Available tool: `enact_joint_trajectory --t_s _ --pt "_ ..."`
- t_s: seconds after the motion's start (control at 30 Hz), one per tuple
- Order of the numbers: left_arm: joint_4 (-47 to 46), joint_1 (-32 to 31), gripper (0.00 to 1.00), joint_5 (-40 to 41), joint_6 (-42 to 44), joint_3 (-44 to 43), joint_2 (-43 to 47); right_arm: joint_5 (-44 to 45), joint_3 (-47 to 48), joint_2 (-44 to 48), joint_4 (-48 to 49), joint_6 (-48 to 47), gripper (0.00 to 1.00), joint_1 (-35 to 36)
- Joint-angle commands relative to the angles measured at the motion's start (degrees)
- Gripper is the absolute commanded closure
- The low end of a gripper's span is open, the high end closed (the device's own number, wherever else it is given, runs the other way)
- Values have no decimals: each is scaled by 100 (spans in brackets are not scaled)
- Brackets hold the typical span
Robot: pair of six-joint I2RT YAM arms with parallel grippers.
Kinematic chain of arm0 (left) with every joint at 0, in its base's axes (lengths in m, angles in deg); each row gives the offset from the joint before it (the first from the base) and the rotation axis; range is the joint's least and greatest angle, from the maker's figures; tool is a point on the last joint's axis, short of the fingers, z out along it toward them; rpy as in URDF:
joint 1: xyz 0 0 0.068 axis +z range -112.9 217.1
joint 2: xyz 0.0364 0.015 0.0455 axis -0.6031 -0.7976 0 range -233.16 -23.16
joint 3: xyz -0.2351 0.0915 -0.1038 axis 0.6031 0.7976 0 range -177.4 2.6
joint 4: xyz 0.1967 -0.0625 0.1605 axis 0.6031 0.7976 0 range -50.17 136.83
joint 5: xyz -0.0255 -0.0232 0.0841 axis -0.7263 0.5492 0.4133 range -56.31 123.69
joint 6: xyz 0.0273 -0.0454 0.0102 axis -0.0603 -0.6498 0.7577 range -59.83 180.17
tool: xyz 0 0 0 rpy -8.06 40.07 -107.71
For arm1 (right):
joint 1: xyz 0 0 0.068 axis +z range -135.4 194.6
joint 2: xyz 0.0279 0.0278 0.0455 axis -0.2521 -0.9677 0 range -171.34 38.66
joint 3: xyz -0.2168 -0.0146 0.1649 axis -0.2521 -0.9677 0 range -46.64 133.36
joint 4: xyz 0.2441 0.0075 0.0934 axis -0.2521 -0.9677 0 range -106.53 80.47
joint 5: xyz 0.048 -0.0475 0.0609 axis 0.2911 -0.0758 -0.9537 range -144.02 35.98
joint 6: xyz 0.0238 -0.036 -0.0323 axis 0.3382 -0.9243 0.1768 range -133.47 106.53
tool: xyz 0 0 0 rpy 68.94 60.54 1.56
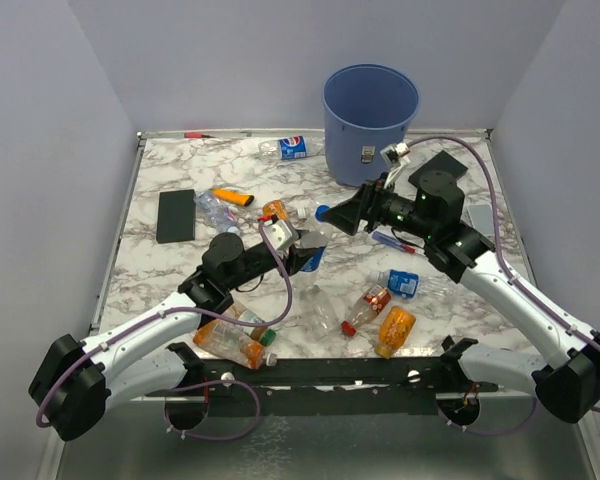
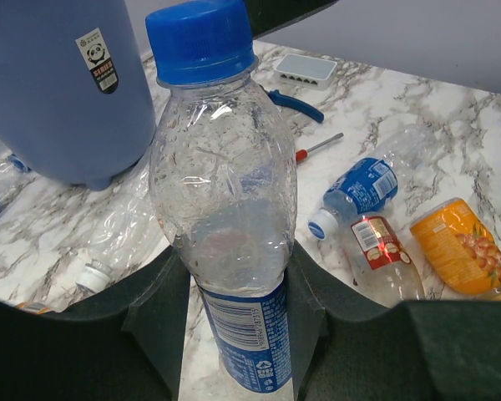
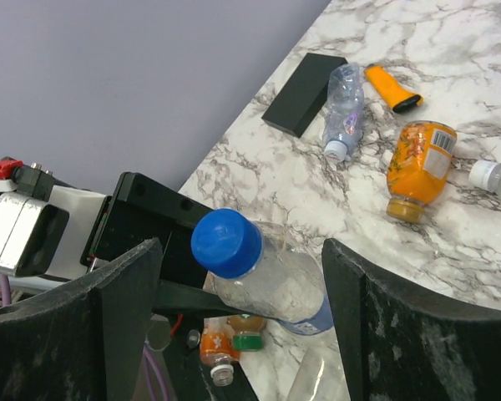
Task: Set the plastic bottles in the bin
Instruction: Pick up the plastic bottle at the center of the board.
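Observation:
My left gripper (image 1: pixel 302 252) (image 2: pixel 234 284) is shut on a clear bottle (image 2: pixel 225 192) with a blue cap (image 1: pixel 322 213) and a blue label, holding it raised mid-table. My right gripper (image 1: pixel 342 213) (image 3: pixel 242 292) is open; its fingers (image 3: pixel 125 309) stand wide on either side of that bottle's capped end (image 3: pixel 227 242) without touching it. The blue bin (image 1: pixel 370 105) stands at the back, and also shows in the left wrist view (image 2: pixel 58 83). Loose bottles lie around: orange ones (image 1: pixel 236 342) (image 1: pixel 395 330), a red-labelled one (image 1: pixel 365 308), a blue-labelled one (image 1: pixel 402 283).
A black slab (image 1: pixel 176 215) and an orange tool (image 1: pixel 233 197) lie at the left, with a clear bottle (image 1: pixel 217 212) between them. Another black slab (image 1: pixel 441 165) lies beside the bin. A blue-labelled bottle (image 1: pixel 293 148) lies at the back. A screwdriver (image 2: pixel 317 148) and pliers (image 2: pixel 296 104) lie right of centre.

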Motion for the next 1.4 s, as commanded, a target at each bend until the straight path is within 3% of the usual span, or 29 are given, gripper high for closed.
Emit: enact_joint_trajectory --t_s 0.0,0.33,0.67,0.77,0.87,0.97,1.07,1.23,1.37 --pt "-298 -96 77 182 -130 18 30 613 241 -257 -231 -171 19 235" --pt "-298 -218 77 495 -87 57 26 788 288 -521 -67 -216 26 516" --pt "-298 -304 76 646 -109 57 13 868 335 -777 -67 -140 48 623" --pt "-298 -320 75 704 -140 57 9 856 333 -837 -67 -118 63 670" --pt "-305 -336 65 902 -196 44 13 916 326 -820 -69 -128 80 672" --pt "-322 -331 61 1032 -201 57 41 980 334 -769 -130 -172 99 675" --pt "-342 -345 49 1062 -215 75 72 1063 318 -694 -182 -194 100 675" --pt "-349 -372 3 1142 -254 105 190 1404 447 -417 -411 -372 100 675" --pt "-630 -376 1 1617 -338 293 498 2211 1260 -134 -1135 -964 100 674"
